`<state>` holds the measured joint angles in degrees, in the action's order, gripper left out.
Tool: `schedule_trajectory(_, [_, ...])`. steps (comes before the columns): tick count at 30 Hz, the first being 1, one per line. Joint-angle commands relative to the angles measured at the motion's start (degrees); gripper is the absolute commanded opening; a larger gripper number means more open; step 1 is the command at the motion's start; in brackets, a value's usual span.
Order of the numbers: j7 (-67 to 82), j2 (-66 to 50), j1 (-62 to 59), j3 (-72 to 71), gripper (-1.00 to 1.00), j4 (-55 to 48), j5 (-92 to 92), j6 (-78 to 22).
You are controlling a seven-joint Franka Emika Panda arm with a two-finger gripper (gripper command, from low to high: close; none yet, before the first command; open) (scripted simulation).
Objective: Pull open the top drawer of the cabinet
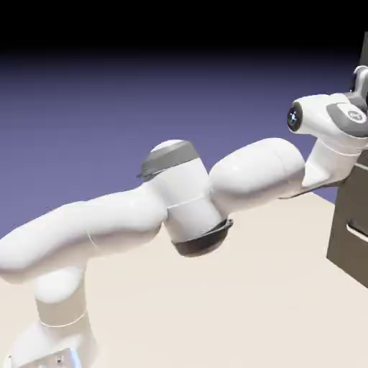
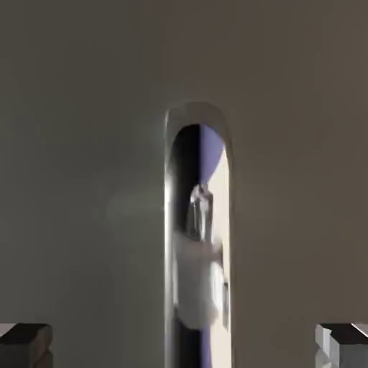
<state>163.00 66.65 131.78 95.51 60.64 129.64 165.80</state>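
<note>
In the hand view the top drawer's (image 2: 86,144) flat grey-brown front fills the picture. A shiny, mirror-like bar handle (image 2: 198,215) runs from the bottom edge up to well above mid-picture. My gripper (image 2: 184,345) is open, its fingertips (image 2: 25,341) set far apart on either side of the handle and not touching it. In the exterior view the arm reaches right to the cabinet (image 1: 350,215) at the picture's right edge. The hand (image 1: 345,118) is against the cabinet's upper front, and the fingers lie past the frame's edge.
A lower panel with a short pale bar handle (image 1: 357,231) shows on the cabinet below the hand. The arm's elbow (image 1: 194,208) hangs over the pale tabletop (image 1: 237,309).
</note>
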Motion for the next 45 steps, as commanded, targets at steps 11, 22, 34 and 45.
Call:
schedule_trajectory(11, [3.0, 7.37, -6.68, -12.24, -1.0, 11.16, 7.9, -7.81])
schedule_trajectory(22, [3.01, 15.32, -20.04, -22.65, -1.0, 34.0, 13.77, -18.63])
schedule_trajectory(34, [2.8, 22.18, -36.19, -29.42, -1.0, 58.91, 13.08, -27.79])
schedule_trajectory(45, [2.91, 26.74, -51.02, -34.56, 1.0, 77.09, 7.57, -31.63])
